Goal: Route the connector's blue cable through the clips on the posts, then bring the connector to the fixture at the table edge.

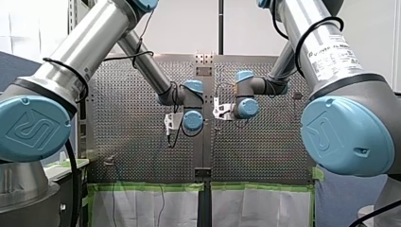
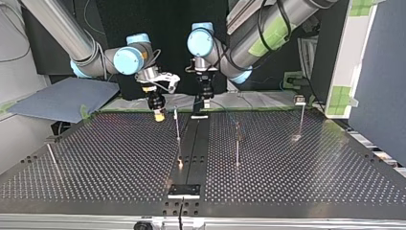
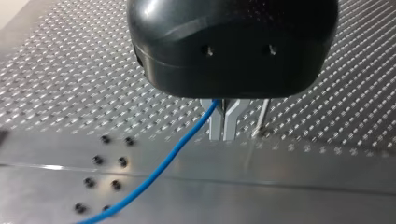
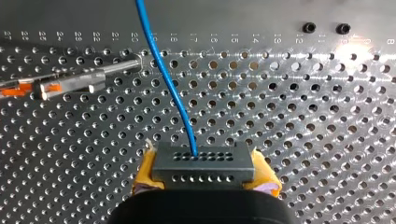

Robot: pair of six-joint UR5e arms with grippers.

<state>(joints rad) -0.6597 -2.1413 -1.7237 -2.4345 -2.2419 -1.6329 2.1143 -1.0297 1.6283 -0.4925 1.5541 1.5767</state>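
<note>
Four posts [image 2: 237, 143], one blue cable [image 4: 170, 84], one connector [image 4: 201, 164] — grey, two rows of holes — clamped in my right gripper [image 4: 205, 181]; my left gripper [image 3: 223, 127] pinches the cable.

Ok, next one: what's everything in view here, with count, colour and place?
table: one, perforated metal, under everything.
posts: four, thin metal, spread across the table.
fixture: one, dark, table's near edge in the top view.
connector: one, dark grey, clamped between yellow pads.
blue cable: one, leaving the connector's holes.
board: one, blue-grey, beside the table at the top view's left.
left claw: one, black with metal fingers, shut on the cable.
right claw: one, yellow pads, shut on the connector.
</note>
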